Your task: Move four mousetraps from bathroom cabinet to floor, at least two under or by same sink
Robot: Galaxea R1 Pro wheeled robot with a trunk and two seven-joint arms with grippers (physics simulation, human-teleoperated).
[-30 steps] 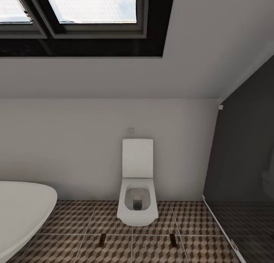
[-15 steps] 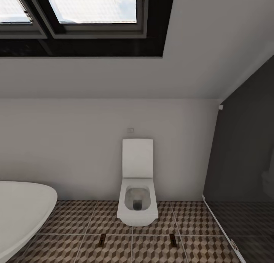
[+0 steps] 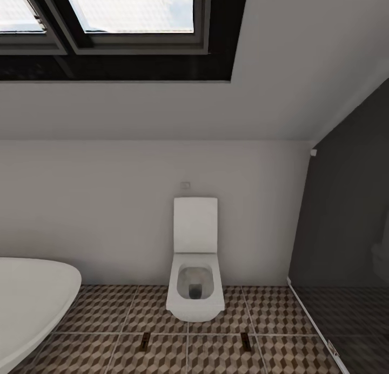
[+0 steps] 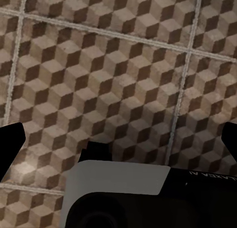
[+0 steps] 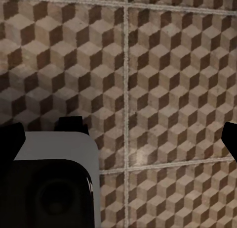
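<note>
On the cube-patterned bathroom floor point(image 3: 108, 358) before the toilet point(image 3: 195, 287), two mousetraps point(image 3: 145, 340) lie well apart. I hold my left hand point(image 4: 118, 139) and right hand point(image 5: 118, 134) spread wide, empty, facing tile.

Head camera faces a bathroom wall; both wrist cameras face the tiles.

The head view looks level toward the far wall, taking in a toilet point(image 3: 195, 266), a skylight point(image 3: 108, 9) above, a bathtub point(image 3: 29, 304) edge and a strip of bathroom floor point(image 3: 102, 309). Each wrist view looks steeply down, close to the same cube-patterned bathroom floor point(image 4: 118, 74) point(image 5: 163, 84), with dark fingertips at the frame's sides; that floor pattern is what all three views share.
</note>
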